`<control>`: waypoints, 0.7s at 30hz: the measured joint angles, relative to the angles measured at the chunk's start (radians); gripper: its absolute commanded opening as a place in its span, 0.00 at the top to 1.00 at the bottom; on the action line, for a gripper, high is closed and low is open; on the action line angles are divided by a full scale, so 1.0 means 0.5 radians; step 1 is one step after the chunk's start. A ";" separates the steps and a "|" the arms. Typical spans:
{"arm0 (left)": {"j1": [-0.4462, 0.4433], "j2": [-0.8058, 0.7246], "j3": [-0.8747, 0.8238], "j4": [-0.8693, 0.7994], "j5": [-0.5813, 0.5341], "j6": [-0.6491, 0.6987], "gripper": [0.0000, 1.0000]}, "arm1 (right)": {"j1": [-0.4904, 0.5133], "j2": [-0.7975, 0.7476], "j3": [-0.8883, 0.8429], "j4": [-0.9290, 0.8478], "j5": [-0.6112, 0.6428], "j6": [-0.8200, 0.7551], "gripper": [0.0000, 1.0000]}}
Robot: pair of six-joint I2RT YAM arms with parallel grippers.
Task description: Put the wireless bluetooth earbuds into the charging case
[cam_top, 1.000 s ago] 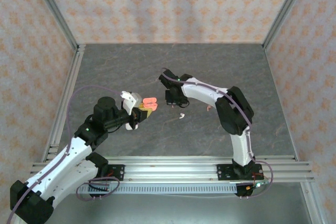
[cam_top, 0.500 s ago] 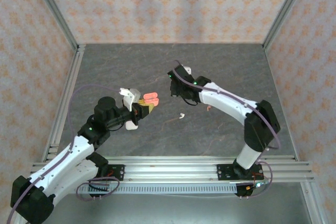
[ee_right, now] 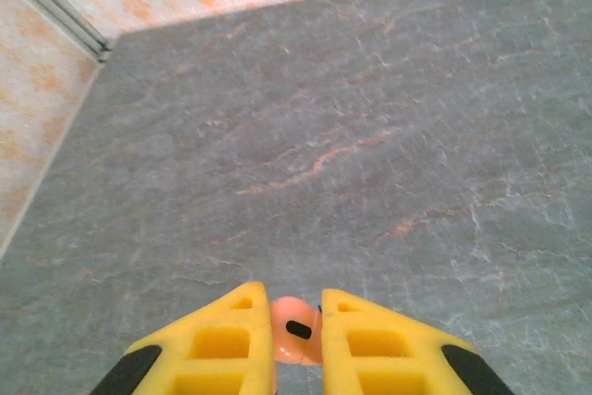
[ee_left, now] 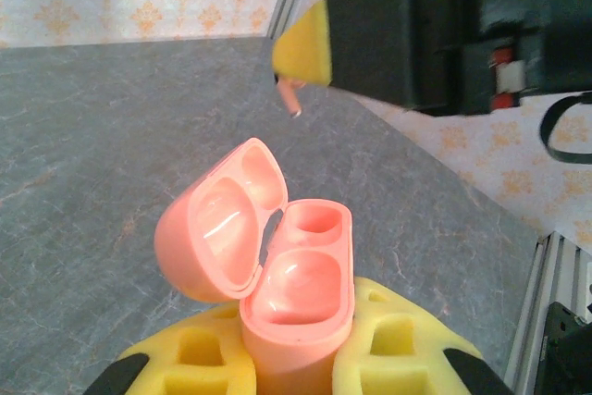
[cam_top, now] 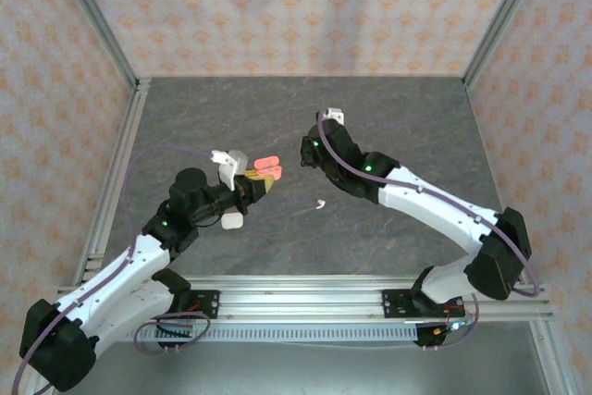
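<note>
My left pincer (ee_left: 296,363) is clenched on the base of the open pink charging case (ee_left: 298,298), whose lid tips toward 10 o'clock. Both wells seem empty. My right pincer (ee_right: 296,326) pinches 1 pinkish-red earbud (ee_right: 294,339) at 2 o'clock of the case. I judge 3 risks: the shallowly held bud slipping, a skewed stem jamming on the rim, and my push twisting the case. 1 white earbud (cam_top: 319,203) lies on the table (cam_top: 388,108) at 5 o'clock.

Pink glossy charging case (ee_left: 282,265): base is running off frame. Pinkish-red earbud (ee_right: 294,332): yellow foam pads (ee_right: 217,351) are hiding most of it.
</note>
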 measured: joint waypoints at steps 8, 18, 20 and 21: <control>-0.015 0.086 0.024 0.087 -0.011 -0.034 1.00 | 0.069 -0.199 -0.165 0.263 0.037 -0.053 0.86; -0.053 0.146 0.064 0.179 -0.013 -0.039 1.00 | 0.146 -0.278 -0.318 0.610 0.021 -0.157 0.86; -0.064 0.146 0.065 0.201 -0.012 -0.038 1.00 | 0.146 -0.279 -0.344 0.673 0.005 -0.172 0.86; -0.066 0.146 0.065 0.210 -0.012 -0.038 1.00 | 0.146 -0.279 -0.357 0.707 -0.009 -0.179 0.86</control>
